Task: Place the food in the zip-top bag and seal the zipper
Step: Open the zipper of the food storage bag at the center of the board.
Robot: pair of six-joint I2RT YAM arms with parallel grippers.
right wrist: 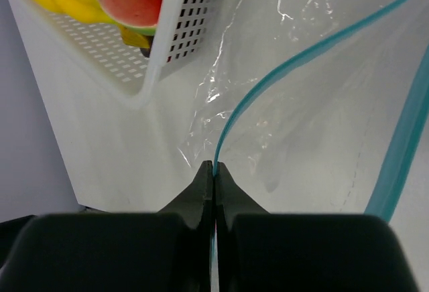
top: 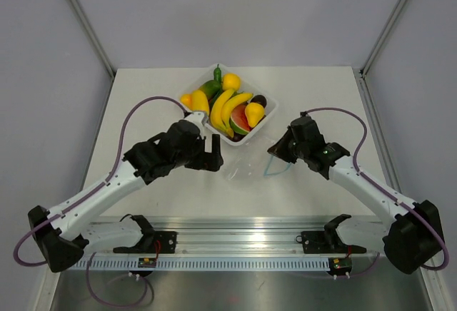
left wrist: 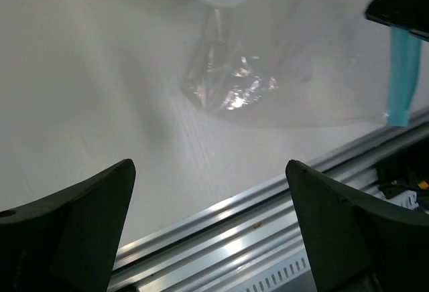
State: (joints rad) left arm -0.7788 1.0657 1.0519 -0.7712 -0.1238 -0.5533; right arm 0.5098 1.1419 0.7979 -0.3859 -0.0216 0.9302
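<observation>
Two tools working: right tool (right wrist: 214, 169) pinched tight on the zipper (right wrist: 281, 71) lip of the zip-top bag (top: 246, 170), mid-tabletop; left tool (left wrist: 208, 168) spread wide, empty. Opening the mouth. Next: holding it open, fetching food (top: 230, 108) from the white tray (right wrist: 177, 31).

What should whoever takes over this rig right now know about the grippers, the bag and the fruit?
Right gripper: shut on the zipper strip of the zip-top bag, pinching one lip; the mouth is open.
Left gripper: open, empty, over the table near the bag.
Toy fruit: in the white basket; none seen in the bag.
Done: bag edge gripped.
Left: load fruit, seal zipper.
</observation>
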